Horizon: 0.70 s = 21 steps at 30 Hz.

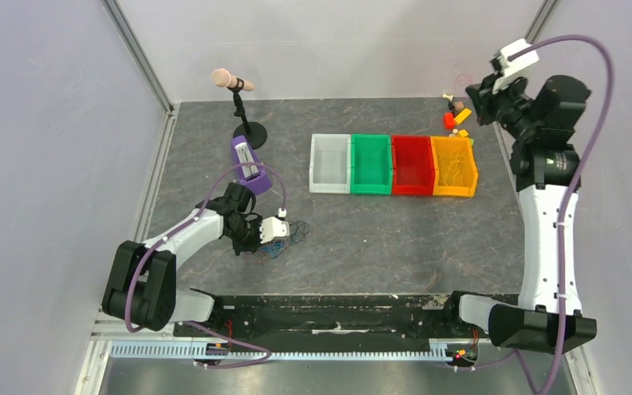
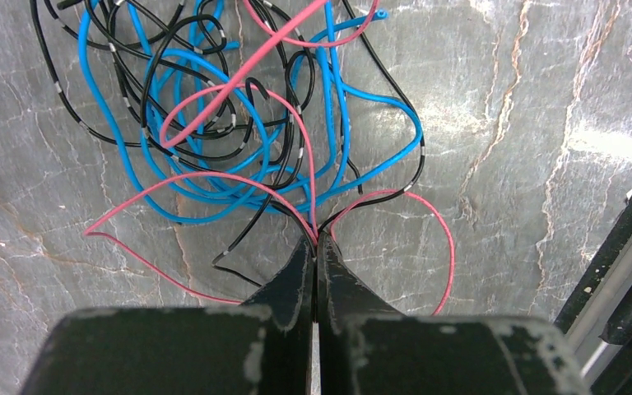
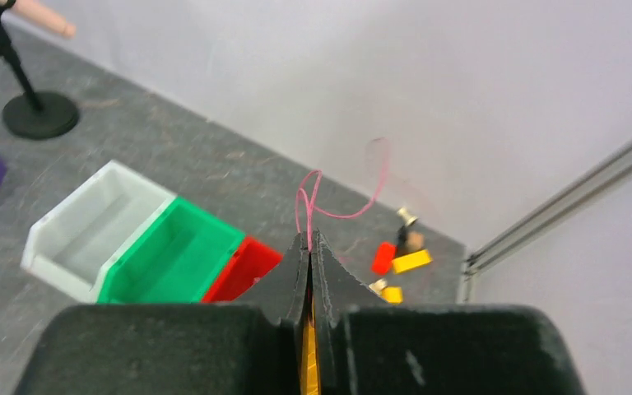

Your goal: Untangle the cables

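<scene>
- The left jaws are pinched shut on a thin red cable [image 2: 395, 192] at the near edge of a tangle of blue, black and red cables [image 2: 214, 148], which lies on the grey marbled desk [image 2: 527, 123] at near left.
- The right jaws are closed tight on a second red cable loop [image 3: 341, 216], held up at far right beyond the yellow plastic bin [image 1: 454, 169].

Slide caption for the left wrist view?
Left gripper shut on a red cable at the edge of the tangled blue, black and red cables on the grey tabletop.
</scene>
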Available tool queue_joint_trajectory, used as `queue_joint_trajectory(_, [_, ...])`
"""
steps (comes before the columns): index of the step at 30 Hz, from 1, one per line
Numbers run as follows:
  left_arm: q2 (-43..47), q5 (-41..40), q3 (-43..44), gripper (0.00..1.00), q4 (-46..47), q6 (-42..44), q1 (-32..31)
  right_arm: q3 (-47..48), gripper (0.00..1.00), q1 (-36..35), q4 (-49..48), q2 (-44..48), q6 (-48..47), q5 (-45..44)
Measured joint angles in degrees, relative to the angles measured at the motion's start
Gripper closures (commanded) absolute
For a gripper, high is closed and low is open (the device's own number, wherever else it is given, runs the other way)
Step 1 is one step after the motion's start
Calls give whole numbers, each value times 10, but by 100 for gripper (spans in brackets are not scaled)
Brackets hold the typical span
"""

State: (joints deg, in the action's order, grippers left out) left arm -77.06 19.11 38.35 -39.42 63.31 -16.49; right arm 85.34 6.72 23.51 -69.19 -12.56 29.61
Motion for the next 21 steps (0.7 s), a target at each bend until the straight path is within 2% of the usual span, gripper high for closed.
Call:
queue_joint_trajectory(5, [2,3,-3,98,3,2,2,52,100,37,-33,0,21,22])
queue_joint_trajectory(12, [8,20,0,98,-4,-1,4,54,100,39,-68,-12,55,36])
queue_joint_trajectory(21, [14,65,41,98,-11,-35,2,-14,100,35,-118,-24,135,105])
